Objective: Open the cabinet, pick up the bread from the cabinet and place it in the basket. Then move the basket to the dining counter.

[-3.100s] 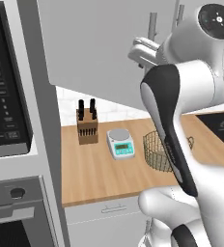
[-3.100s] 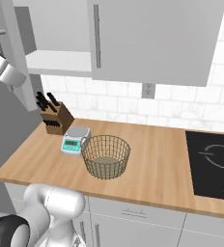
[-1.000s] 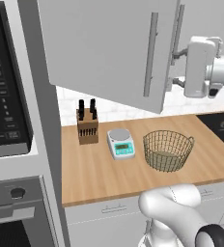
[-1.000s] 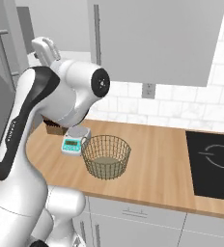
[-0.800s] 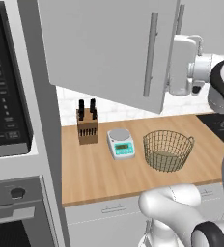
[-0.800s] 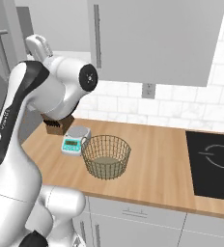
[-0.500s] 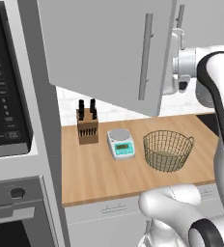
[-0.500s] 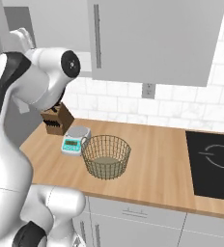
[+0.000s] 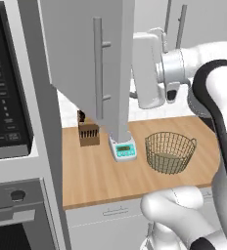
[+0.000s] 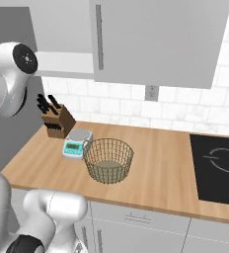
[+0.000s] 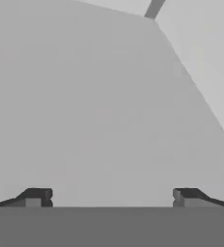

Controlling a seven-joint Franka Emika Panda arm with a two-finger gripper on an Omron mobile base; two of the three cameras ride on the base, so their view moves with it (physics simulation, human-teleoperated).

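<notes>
The gripper (image 11: 111, 198) is spread wide, empty, close against the cabinet (image 9: 86, 58) door. The door should be swung fully aside before the bread is sought.

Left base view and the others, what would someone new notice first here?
First the cabinet door, swung wide open over the wood worktop, with the white arm reaching up beside it. Then the wire basket on the worktop, next to the kitchen scale and knife block. In the hand view the end effector is open, facing a plain grey panel.
</notes>
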